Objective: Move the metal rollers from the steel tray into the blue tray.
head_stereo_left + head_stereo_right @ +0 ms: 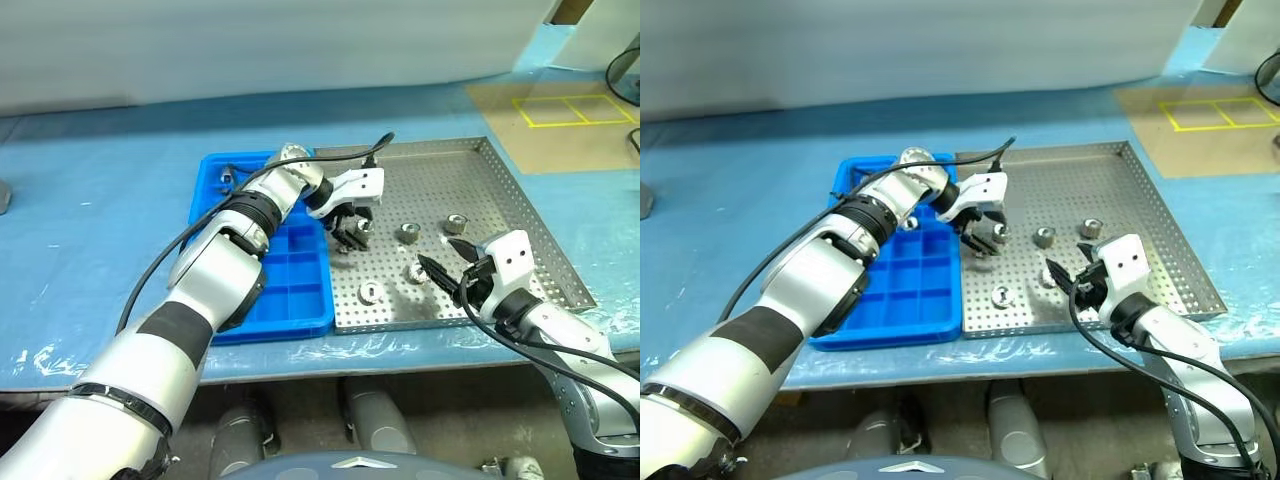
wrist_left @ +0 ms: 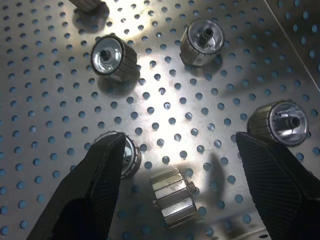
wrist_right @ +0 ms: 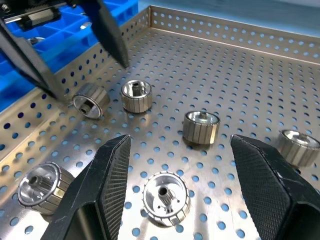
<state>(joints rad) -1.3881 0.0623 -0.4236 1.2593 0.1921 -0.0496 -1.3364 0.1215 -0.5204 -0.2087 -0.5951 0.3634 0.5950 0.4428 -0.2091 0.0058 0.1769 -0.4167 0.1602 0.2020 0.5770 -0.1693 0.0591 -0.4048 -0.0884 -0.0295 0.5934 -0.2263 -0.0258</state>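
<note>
The steel tray (image 1: 470, 180) lies right of the blue tray (image 1: 285, 275), edge to edge. Several metal rollers stand on its perforated floor, among them one (image 1: 408, 233) mid-tray, one (image 1: 455, 223) further right and one (image 1: 368, 293) near the front. My left gripper (image 1: 348, 240) hangs open at the tray's left side. Between its fingers, in the left wrist view, a roller (image 2: 172, 197) lies on its side, with another (image 2: 131, 155) half hidden behind one finger. My right gripper (image 1: 447, 260) is open, low over the front right of the tray, with a roller (image 3: 165, 197) just ahead of its fingers.
A small metal piece (image 1: 228, 178) sits in a far left compartment of the blue tray. A brown board with yellow tape lines (image 1: 570, 108) lies at the back right. The table's front edge runs close below both trays. A black cable (image 1: 300, 165) arcs over my left wrist.
</note>
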